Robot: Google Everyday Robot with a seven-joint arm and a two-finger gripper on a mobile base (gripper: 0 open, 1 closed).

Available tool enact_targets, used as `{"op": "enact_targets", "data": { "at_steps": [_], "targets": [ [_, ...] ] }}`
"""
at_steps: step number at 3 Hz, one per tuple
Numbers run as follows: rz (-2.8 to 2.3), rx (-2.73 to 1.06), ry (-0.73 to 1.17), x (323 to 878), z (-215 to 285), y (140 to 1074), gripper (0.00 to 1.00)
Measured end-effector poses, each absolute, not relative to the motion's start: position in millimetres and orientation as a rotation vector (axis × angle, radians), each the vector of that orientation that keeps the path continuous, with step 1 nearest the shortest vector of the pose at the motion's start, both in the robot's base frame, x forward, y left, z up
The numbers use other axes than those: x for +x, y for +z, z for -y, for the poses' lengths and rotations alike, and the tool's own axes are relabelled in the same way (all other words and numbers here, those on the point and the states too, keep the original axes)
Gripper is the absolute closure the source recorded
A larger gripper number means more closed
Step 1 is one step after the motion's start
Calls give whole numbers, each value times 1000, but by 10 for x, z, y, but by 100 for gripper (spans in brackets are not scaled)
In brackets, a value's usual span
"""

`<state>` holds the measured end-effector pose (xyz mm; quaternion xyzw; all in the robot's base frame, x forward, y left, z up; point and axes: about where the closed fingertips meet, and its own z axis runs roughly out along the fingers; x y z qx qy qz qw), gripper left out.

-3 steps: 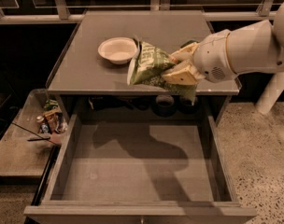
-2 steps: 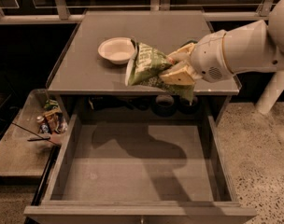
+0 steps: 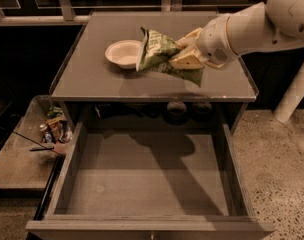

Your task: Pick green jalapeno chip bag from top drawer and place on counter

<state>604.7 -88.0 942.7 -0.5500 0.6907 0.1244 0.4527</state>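
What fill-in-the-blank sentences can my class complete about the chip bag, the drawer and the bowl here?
1. The pincer grips the green jalapeno chip bag above the ____.
2. The top drawer is not shut but ____.
3. A white ____ sits left of the bag in the camera view.
Missing words: counter; open; bowl.
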Motion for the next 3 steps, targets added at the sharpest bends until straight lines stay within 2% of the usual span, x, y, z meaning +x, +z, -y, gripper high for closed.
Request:
{"op": "enact_targets", "data": {
  "at_steps": [1, 3],
  "targets": [
    [-1750, -1308, 263, 6496, 1027, 9404, 100],
    [-1893, -1170, 205, 7014, 1321, 9131, 100]
  ]
}}
